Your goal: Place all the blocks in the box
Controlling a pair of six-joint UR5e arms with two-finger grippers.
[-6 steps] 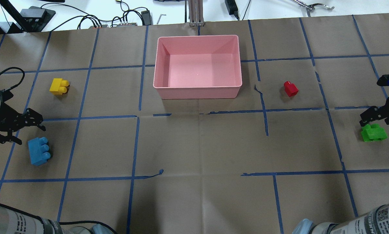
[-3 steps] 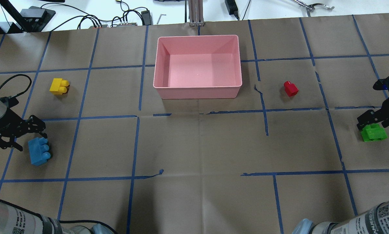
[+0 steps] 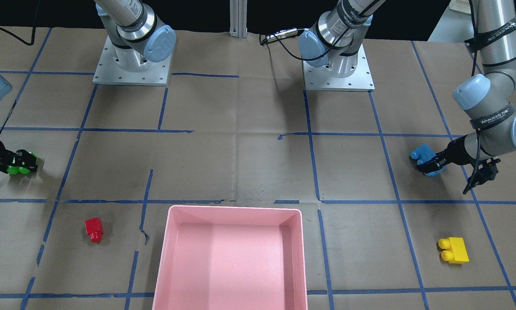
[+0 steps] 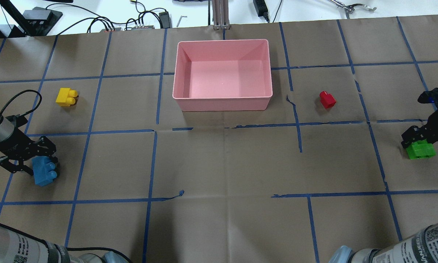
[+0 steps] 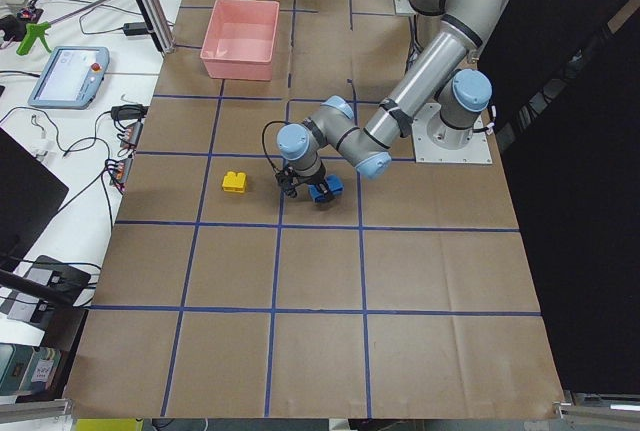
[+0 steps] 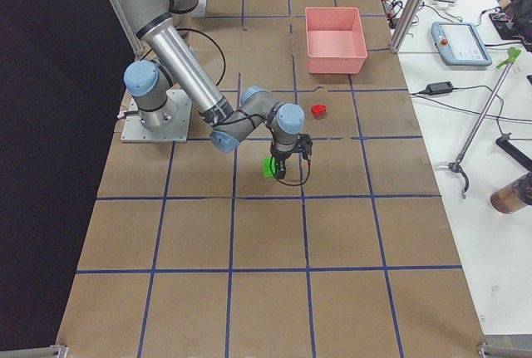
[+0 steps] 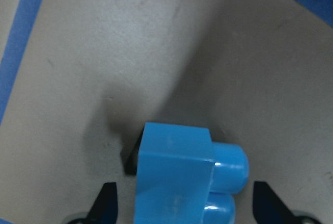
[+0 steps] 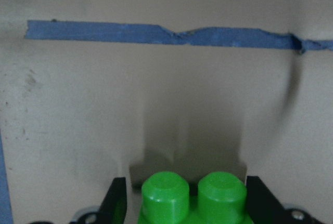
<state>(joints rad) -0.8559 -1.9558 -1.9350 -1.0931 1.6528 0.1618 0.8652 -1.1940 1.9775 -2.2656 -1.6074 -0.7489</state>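
1. Blocks of glossy moulded plastic, four in all, each a boxy body with rounded cylindrical studs, all lying on the table (image 4: 222, 164) outside the box (image 4: 221, 104).
2. Light blue block (image 4: 43, 174): three studs in a row, tipped on its side near the table's left edge. Framed by the parted fingers of the left gripper (image 7: 186, 203), with bare paper visible on either flank in the wrist view; straddled, not clamped.
3. Green block (image 4: 420, 150): two studs, bright and slightly shiny, near the table's right edge. Set between the spread fingers of the right gripper (image 8: 187, 203), close on both sides, with no squeeze apparent.
4. Yellow block (image 4: 67, 97): two studs, left of the box, well apart from both grippers.
5. Red block (image 4: 327, 99): smallest, one stud, right of the box.
6. Box: smooth pink plastic, rectangular, with sloped walls, rounded corners and a thin rolled rim, at the middle of the table's far side. Inside, only its own plain pink floor.
7. Table: matt brown paper, creased, gridded with blue tape (image 4: 94, 132), torn in places.
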